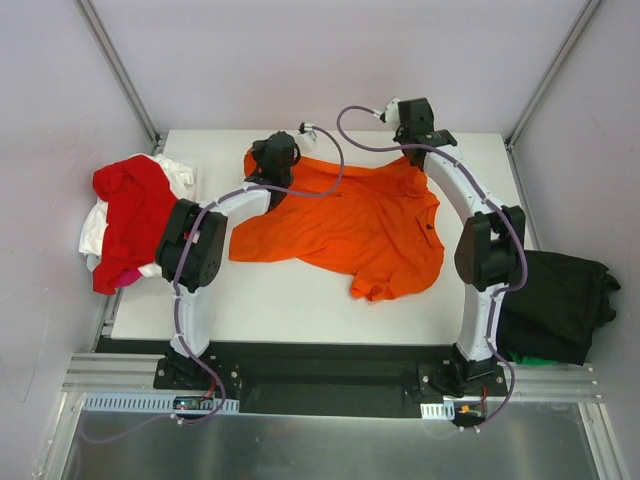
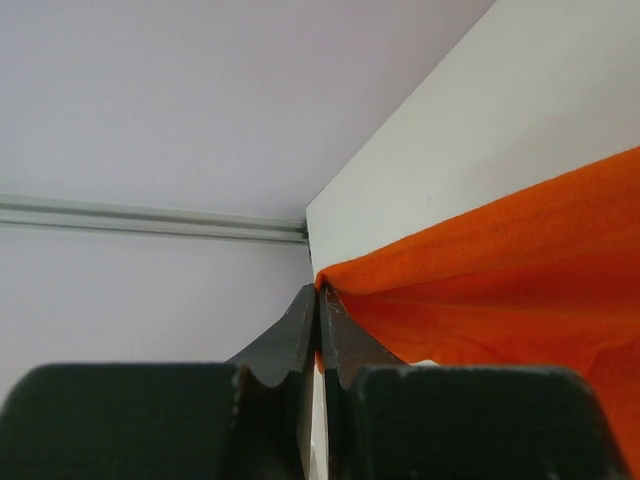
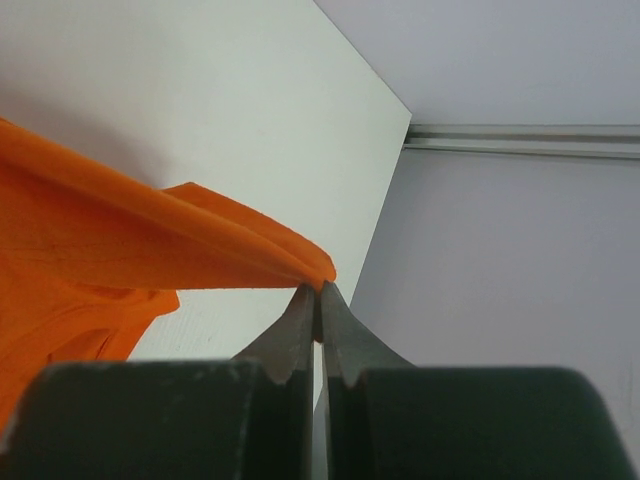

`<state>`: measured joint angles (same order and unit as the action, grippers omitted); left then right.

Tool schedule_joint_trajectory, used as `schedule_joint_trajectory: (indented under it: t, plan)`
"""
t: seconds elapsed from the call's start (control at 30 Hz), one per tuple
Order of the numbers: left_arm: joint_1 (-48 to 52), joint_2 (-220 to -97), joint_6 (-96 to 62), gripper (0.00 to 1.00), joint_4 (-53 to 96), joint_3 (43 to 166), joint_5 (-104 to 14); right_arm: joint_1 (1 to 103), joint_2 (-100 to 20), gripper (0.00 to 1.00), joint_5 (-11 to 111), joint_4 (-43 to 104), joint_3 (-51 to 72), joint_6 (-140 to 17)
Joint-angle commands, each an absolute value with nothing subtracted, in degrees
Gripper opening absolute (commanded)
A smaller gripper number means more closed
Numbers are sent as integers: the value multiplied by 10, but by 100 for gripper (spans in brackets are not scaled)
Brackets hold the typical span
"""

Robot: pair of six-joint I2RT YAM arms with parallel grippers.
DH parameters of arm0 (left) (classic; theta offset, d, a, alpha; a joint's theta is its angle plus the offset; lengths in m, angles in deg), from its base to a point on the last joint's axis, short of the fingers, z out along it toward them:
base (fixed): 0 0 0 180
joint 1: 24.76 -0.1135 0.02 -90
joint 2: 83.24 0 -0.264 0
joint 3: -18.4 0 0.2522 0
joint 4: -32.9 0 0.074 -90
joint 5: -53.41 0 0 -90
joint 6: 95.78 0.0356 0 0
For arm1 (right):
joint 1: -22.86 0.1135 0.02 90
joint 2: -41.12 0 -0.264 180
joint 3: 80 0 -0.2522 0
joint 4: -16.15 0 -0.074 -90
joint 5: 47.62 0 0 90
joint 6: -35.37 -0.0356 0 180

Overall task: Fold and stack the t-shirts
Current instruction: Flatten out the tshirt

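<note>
The bright orange t-shirt [image 1: 345, 225] lies spread and rumpled on the white table [image 1: 300, 310]. My left gripper [image 1: 277, 165] is shut on its far left edge; the left wrist view shows the cloth [image 2: 500, 280] pinched at the gripper [image 2: 320, 292]. My right gripper [image 1: 415, 140] is shut on its far right corner; the right wrist view shows the fold [image 3: 150, 250] pinched at the gripper [image 3: 320, 287]. Both corners are lifted a little near the table's far edge. A red t-shirt [image 1: 135, 215] lies over a white one [image 1: 95, 230] at the left edge. A black t-shirt [image 1: 555, 305] lies off the right edge.
Pale walls with metal rails stand close behind the table's far edge [image 1: 330, 131]. The black base rail [image 1: 320, 375] runs along the near side. The red and white pile hangs over the table's left edge.
</note>
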<state>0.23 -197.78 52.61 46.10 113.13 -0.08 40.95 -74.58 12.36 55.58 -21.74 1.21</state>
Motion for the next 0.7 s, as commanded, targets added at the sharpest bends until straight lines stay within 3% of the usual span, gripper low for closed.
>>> schedule_joint_trajectory:
  t: [0.0, 0.27, 0.4, 0.43, 0.5, 0.53, 0.57, 0.63, 0.67]
  plan:
    - [-7, -2002, 544, 0, 486, 1172, 29, 403, -763, 1, 103, 529, -262, 13]
    - [-10, -2049, 554, 1, 489, 1228, 46, 398, -814, 1, 90, 495, -320, 12]
    - [-19, -2072, 561, 7, 516, 1265, 59, 398, -808, 1, 85, 408, -293, 21]
    - [-21, -2085, 564, 10, 535, 1280, 60, 397, -809, 5, 85, 392, -292, 28]
    - [-24, -2104, 578, 45, 553, 1296, 67, 398, -817, 15, 69, 354, -295, 36]
    - [-28, -2110, 582, 65, 562, 1316, 70, 397, -822, 39, 66, 341, -296, 44]
    - [-31, -2118, 589, 96, 568, 1327, 74, 397, -824, 63, 63, 333, -296, 49]
    - [-32, -2136, 600, 99, 592, 1348, 81, 397, -832, 96, 60, 312, -297, 64]
    - [-34, -2141, 612, 99, 606, 1353, 83, 397, -836, 96, 57, 309, -299, 69]
